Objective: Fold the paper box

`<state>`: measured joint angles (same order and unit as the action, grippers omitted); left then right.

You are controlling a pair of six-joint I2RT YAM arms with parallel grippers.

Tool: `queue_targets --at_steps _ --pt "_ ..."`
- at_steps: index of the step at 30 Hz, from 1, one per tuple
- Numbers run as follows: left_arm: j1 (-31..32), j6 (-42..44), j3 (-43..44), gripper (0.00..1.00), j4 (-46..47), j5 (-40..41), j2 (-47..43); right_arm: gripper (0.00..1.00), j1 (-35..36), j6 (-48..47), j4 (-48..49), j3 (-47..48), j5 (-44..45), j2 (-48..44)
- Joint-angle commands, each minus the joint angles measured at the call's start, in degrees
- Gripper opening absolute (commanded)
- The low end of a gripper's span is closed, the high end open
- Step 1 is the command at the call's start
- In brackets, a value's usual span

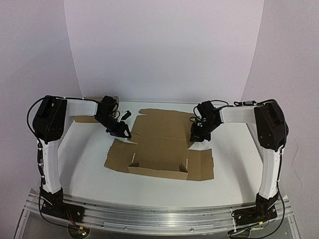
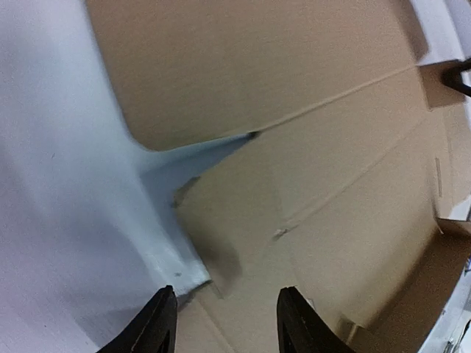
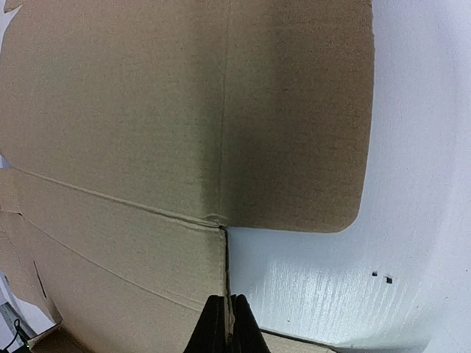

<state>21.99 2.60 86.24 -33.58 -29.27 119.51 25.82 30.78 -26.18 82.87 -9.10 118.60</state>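
A white table (image 1: 89, 164) stands before a curved, pale backdrop (image 1: 164, 50); the arms reach in from either side.

Much is hard to read. The left wrist view is blurred, and the bottom edge cuts off the left gripper (image 2: 228, 327), so only the two dark fingers (image 2: 156, 327) show. In the right wrist view the right gripper (image 3: 227, 323) shows only as a pair of dark tips at the bottom edge. Seen from above, both grippers are dark clusters whose jaws cannot be made out. A brown cardboard piece (image 1: 85, 119) lies behind the left arm, mostly hidden by it, so its shape cannot be told.

The paper box (image 1: 164, 144) lies on the table between the two grippers, as a die-cut sheet spread mostly flat. The strip nearest the arm bases stands upright, with a small tab at each end.

The left gripper's jaws stand apart with nothing between them. It hovers at the sheet's left edge, and the cardboard spreads ahead of its fingers and to their right, with bare table to their left.

The right gripper's tips are pressed together at the sheet's right edge. A cut edge of the cardboard runs straight in between them, so they appear to pinch it. A rounded flap lies ahead of the tips, with creased panels to their left.
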Motion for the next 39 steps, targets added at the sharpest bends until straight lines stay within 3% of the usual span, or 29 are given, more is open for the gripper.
queue_targets --at_steps 1,4,14,20,31,39 --pt "-0.92 -2.07 3.2 0.39 0.3 7.04 1.97 0.02 0.06 -2.72 -3.17 0.3 -0.35 -2.81" --pt "-1.8 -1.96 5.56 0.33 1.94 8.16 2.49 0.02 0.08 -3.03 -3.25 -0.06 -0.52 -3.31" --pt "-2.95 0.57 3.53 0.28 1.88 10.94 3.96 0.01 0.07 -2.92 -3.29 -0.93 -1.36 -4.0" --pt "0.63 2.79 -0.48 0.25 2.08 6.22 2.14 0.01 0.19 -2.4 -3.35 -0.82 -1.23 -4.62" --pt "7.41 4.74 -0.16 0.22 3.75 0.77 -0.01 0.01 1.97 -1.52 -3.37 0.76 -0.93 -3.57" --pt "8.28 6.93 3.54 0.21 3.84 2.54 4.72 0.02 3.18 -2.62 -3.44 2.27 -1.24 -2.65"
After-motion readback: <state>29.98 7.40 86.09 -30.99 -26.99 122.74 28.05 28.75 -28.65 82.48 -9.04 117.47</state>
